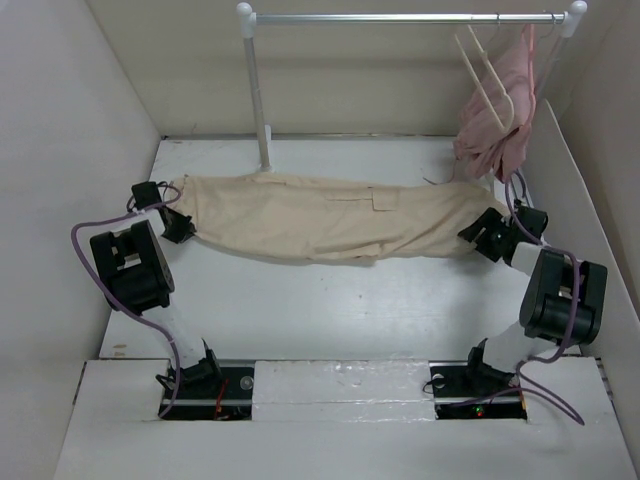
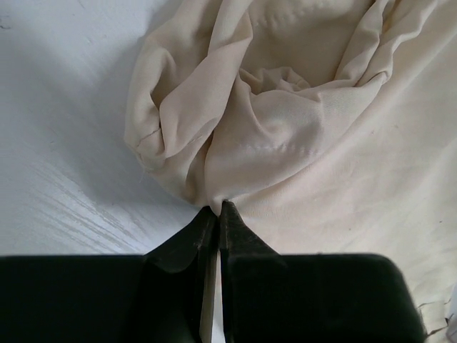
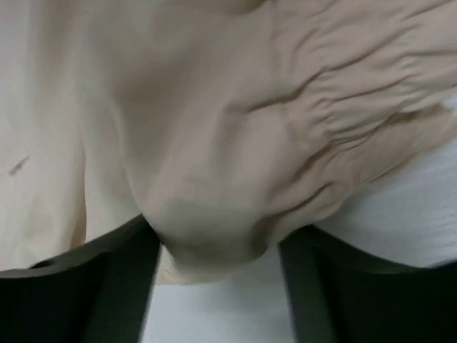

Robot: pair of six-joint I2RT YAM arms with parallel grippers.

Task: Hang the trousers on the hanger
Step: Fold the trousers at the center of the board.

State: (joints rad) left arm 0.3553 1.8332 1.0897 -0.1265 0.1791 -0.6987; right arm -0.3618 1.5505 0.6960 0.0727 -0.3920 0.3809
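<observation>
Both ends addressed: left fingers [image 2: 203, 229] pinched shut, right fingers [image 3: 121, 264] spread.
The left fingers are closed, apparently on a thin fold at the left end of the trousers [image 1: 320, 225]. The right fingers stand wide apart around bunched cloth, unclamped. The trousers lie stretched across the far table [image 1: 350, 310], and the hanger [image 1: 490, 85] hangs on the rail [image 1: 400, 17], far right. Close the right fingers on a thick fold before lifting, keeping both ends level.

The trousers [image 1: 330, 228] are matt woven cloth, the rail [image 1: 400, 18] shiny metal.
</observation>
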